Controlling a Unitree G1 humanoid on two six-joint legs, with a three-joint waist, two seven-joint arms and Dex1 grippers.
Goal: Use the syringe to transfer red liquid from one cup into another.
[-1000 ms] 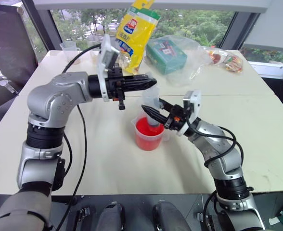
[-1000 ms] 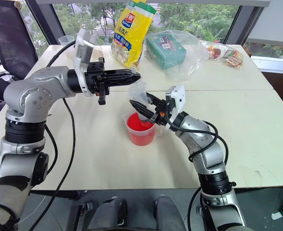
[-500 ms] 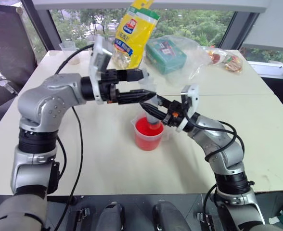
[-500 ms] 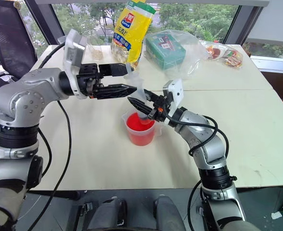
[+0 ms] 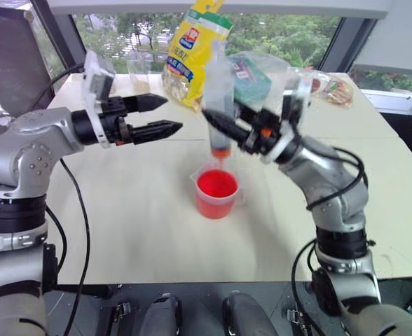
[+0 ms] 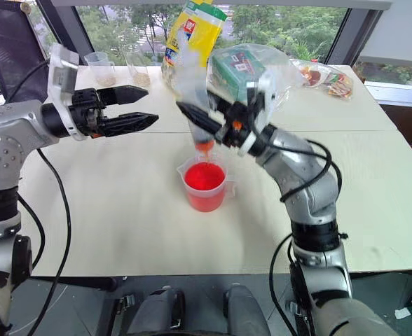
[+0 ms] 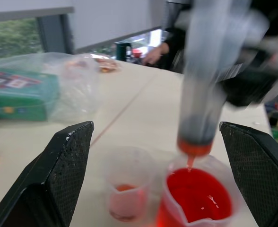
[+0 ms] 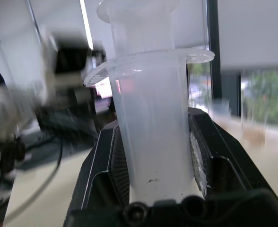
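Right gripper [image 5: 223,126] clamps syringe [image 5: 218,105] by barrel, arm raised, reaching in from right, syringe near upright, orange nozzle just above handled beaker [image 5: 216,194] of red liquid [image 5: 216,184]. Left gripper [image 5: 165,115] level, off to left, fingers spread wide, empty. Small clear cup [image 7: 127,189] just beside beaker.

Both head views look down over the desk [image 5: 157,210]; wrist views sit close, sharing the syringe [image 7: 205,85] above the beaker [image 7: 195,198].
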